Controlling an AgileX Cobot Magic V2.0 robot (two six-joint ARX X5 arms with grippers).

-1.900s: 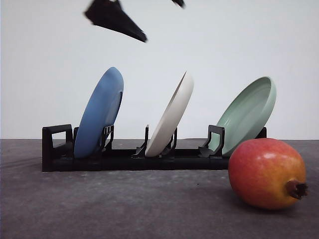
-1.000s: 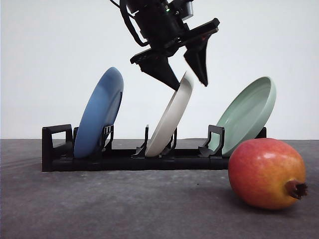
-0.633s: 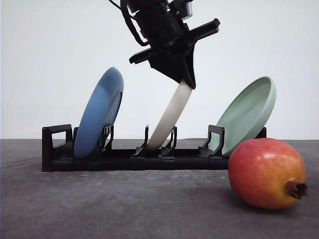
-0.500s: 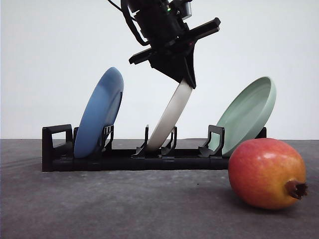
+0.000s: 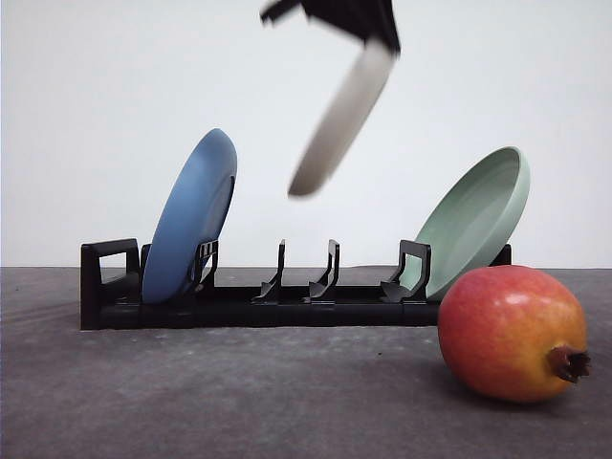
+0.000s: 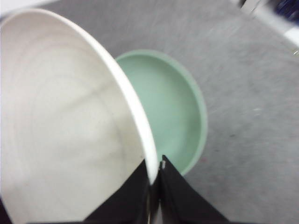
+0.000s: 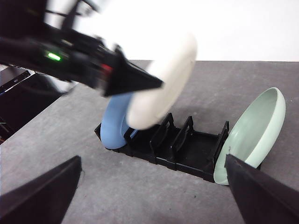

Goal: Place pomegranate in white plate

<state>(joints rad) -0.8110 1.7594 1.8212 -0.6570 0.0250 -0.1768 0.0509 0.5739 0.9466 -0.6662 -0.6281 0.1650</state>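
Gripping the rim of the wide, matte off-white round plate (image 5: 342, 115), the black left claw (image 5: 368, 19) is sitting at the top centre of the front view, its two tapered fingers closed on the plate's upper edge. In the left wrist picture the same left claw (image 6: 156, 179) is pinching the thin rim from both sides, with the plate's pale inner face spreading across the left half of that frame. The plate is hanging tilted and blurred in mid-air, clear of the black slotted plastic rack (image 5: 287, 296), directly above the rack's empty middle slots.

The rack is standing on the dark grey tabletop (image 5: 239, 392) across the middle of the front frame. A glossy blue round plate (image 5: 191, 218) is leaning in its left slot, and a pale green round plate (image 5: 475, 218) is leaning in its right slot.

The round red pomegranate with yellow-orange patches (image 5: 512, 333) is lying on the tabletop at the lower right of the front frame, in front of the rack's right end and just below the green plate, its small dark brown calyx pointing right. It is well apart from the lifted plate.

In the right wrist picture, the right claw (image 7: 149, 196) is standing wide, its two dark fingertips at the lower corners with the rack between them.
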